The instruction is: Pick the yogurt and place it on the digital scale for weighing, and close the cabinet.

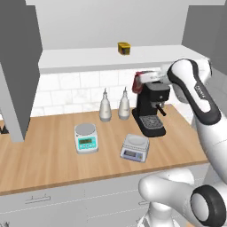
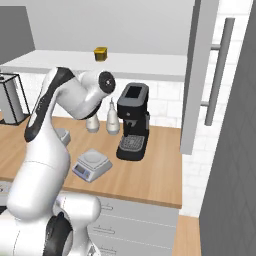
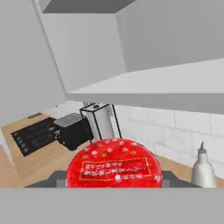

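Gripper [image 1: 142, 82] raised, clamped on yogurt [image 3: 114, 164]

A rendered home kitchen is shown. A wooden bench [image 1: 53, 146] is set over light-grey drawers [image 2: 130, 220] and backed by white wall tiles [image 1: 75, 88]. A grey wall cabinet [image 1: 17, 66] with its doors swung open is mounted above. A black coffee machine [image 1: 150, 108], two white bottles [image 1: 105, 106] and two kitchen scales [image 1: 86, 137] are laid out on the bench.
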